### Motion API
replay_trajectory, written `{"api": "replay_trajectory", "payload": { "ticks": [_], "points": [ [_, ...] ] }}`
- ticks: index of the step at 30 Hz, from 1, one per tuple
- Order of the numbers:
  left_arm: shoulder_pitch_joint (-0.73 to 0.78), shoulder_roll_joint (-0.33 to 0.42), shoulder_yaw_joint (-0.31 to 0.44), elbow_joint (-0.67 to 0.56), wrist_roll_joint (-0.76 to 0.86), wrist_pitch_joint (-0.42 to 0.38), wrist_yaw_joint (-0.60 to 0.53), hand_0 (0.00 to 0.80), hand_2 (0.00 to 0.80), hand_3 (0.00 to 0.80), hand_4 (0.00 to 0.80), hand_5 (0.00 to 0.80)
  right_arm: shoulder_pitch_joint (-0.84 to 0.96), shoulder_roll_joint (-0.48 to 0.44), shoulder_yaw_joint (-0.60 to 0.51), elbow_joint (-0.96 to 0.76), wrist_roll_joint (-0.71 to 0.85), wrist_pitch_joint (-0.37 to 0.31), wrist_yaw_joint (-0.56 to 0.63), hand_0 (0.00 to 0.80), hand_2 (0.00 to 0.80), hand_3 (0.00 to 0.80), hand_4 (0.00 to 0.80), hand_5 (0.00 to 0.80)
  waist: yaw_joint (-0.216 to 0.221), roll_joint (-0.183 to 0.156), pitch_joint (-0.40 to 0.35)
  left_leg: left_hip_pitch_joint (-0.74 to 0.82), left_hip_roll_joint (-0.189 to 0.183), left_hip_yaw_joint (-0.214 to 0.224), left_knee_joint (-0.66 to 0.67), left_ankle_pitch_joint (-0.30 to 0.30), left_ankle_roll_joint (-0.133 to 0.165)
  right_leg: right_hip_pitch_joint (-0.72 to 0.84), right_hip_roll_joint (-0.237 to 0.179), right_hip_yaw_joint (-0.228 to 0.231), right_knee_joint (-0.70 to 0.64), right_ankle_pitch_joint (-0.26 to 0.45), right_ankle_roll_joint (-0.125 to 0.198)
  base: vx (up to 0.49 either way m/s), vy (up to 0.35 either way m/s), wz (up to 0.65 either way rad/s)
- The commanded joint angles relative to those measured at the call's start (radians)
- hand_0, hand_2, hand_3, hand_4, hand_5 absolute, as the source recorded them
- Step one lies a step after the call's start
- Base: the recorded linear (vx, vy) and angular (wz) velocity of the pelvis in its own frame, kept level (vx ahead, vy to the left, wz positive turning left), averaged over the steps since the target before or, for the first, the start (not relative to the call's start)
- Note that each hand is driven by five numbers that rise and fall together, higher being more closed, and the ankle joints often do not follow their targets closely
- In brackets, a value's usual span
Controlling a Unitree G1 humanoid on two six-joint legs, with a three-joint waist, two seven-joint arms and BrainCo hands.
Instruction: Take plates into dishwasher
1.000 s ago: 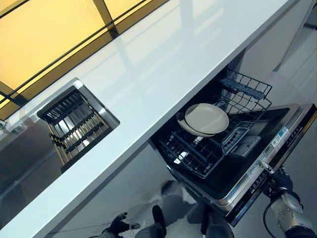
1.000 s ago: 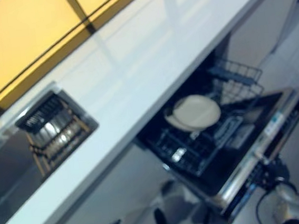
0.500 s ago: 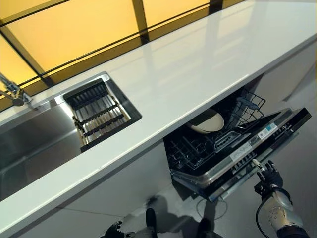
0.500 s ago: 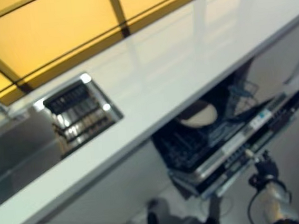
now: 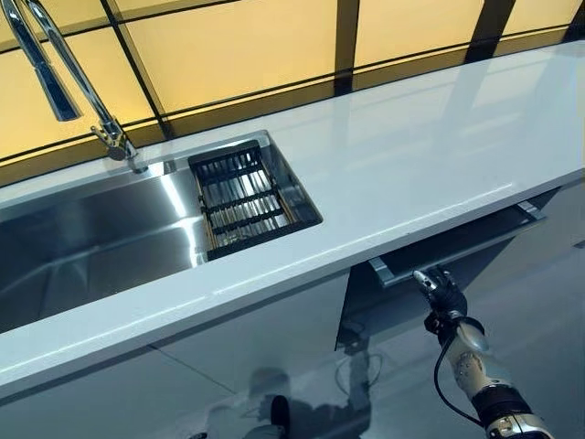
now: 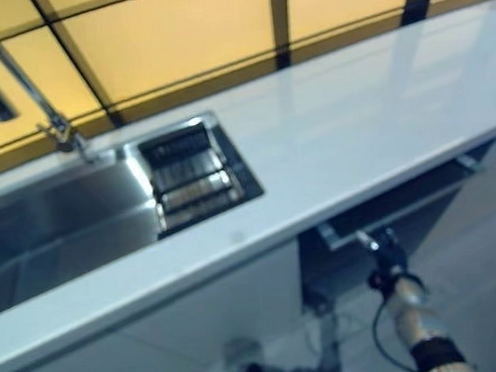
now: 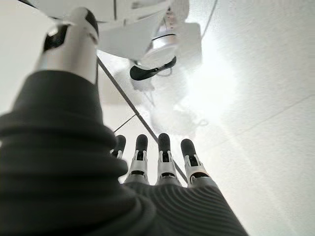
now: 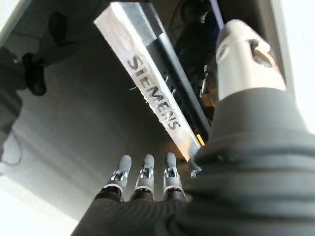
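Note:
The dishwasher door (image 5: 462, 245) under the white countertop (image 5: 411, 155) stands almost shut, with only a dark gap along its top edge. No plates show; the rack inside is hidden. My right hand (image 5: 443, 297) is open, its straight fingers (image 8: 146, 172) reaching up against the door's outer face just below the silver edge strip (image 8: 157, 105). My left hand (image 7: 165, 160) appears only in the left wrist view, open over the pale floor and holding nothing.
A steel sink (image 5: 91, 238) with a dark drain rack (image 5: 242, 197) and a tall faucet (image 5: 64, 82) sits in the countertop to the left. Amber window panes run behind. White cabinet fronts (image 5: 238, 338) flank the dishwasher.
The camera has swung up and left. The dishwasher door has risen from lying open to nearly shut, hiding the rack and plates. My right hand rose with the door.

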State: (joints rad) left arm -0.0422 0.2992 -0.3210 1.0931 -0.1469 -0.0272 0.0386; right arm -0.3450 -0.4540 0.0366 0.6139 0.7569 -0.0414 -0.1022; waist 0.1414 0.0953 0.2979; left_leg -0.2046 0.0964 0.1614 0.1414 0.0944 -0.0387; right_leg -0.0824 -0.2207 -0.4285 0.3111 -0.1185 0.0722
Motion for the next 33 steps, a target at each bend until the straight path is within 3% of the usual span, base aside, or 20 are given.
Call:
{"api": "replay_trajectory", "payload": {
  "ticks": [1, 14, 19, 27, 29, 33],
  "points": [
    [-0.06, 0.057, -0.007, -0.035, 0.024, -0.022, 0.0, 0.0, 0.0, 0.0, 0.0, 0.0, -0.253, 0.054, 0.117, -0.091, -0.103, -0.022, 0.115, 0.0, 0.0, 0.0, 0.0, 0.0, 0.099, -0.07, 0.037, -0.091, -0.028, -0.017, 0.078, -0.001, -0.037, 0.221, -0.07, 0.021, -0.214, 0.137, 0.083, -0.013, -0.039, 0.01],
    [-0.053, 0.074, 0.033, -0.037, 0.036, -0.03, -0.011, 0.0, 0.0, 0.0, 0.0, 0.0, -0.268, 0.005, 0.092, -0.087, -0.124, -0.015, 0.1, 0.0, 0.0, 0.0, 0.0, 0.0, 0.128, -0.093, 0.012, -0.093, -0.044, -0.064, 0.067, -0.007, -0.033, 0.239, -0.045, 0.02, -0.205, 0.102, 0.076, 0.004, -0.024, 0.05],
    [-0.055, 0.075, 0.046, -0.038, 0.027, -0.033, -0.009, 0.0, 0.0, 0.0, 0.0, 0.0, -0.253, -0.003, 0.1, -0.074, -0.226, 0.015, 0.062, 0.0, 0.0, 0.0, 0.0, 0.0, 0.125, -0.096, -0.007, -0.075, -0.046, -0.071, 0.041, -0.003, -0.031, 0.246, -0.035, 0.029, -0.202, 0.086, 0.076, -0.048, -0.012, 0.08],
    [-0.042, 0.079, 0.11, -0.072, -0.01, -0.022, 0.006, 0.0, 0.0, 0.0, 0.0, 0.0, -0.099, -0.076, 0.119, -0.066, -0.432, 0.096, 0.028, 0.0, 0.0, 0.0, 0.0, 0.0, 0.088, -0.115, -0.068, -0.014, -0.029, -0.072, -0.036, 0.009, -0.027, 0.245, -0.009, 0.058, -0.198, 0.067, 0.075, -0.093, -0.02, 0.21],
    [-0.03, 0.073, 0.141, -0.07, -0.03, -0.03, 0.013, 0.0, 0.0, 0.0, 0.0, 0.0, -0.018, -0.107, 0.105, -0.05, -0.539, 0.089, 0.051, 0.0, 0.0, 0.0, 0.0, 0.0, 0.064, -0.121, -0.091, 0.013, -0.013, -0.064, -0.054, 0.008, -0.031, 0.245, 0.005, 0.075, -0.199, 0.058, 0.073, -0.089, -0.023, 0.09],
    [-0.007, 0.067, 0.183, -0.09, -0.059, -0.026, 0.03, 0.0, 0.0, 0.0, 0.0, 0.0, 0.103, -0.143, 0.073, -0.027, -0.593, 0.093, 0.07, 0.0, 0.0, 0.0, 0.0, 0.0, 0.037, -0.128, -0.122, 0.043, 0.013, -0.051, -0.083, 0.014, -0.042, 0.251, 0.027, 0.102, -0.208, 0.049, 0.065, -0.106, -0.047, 0.0]
  ]
}}
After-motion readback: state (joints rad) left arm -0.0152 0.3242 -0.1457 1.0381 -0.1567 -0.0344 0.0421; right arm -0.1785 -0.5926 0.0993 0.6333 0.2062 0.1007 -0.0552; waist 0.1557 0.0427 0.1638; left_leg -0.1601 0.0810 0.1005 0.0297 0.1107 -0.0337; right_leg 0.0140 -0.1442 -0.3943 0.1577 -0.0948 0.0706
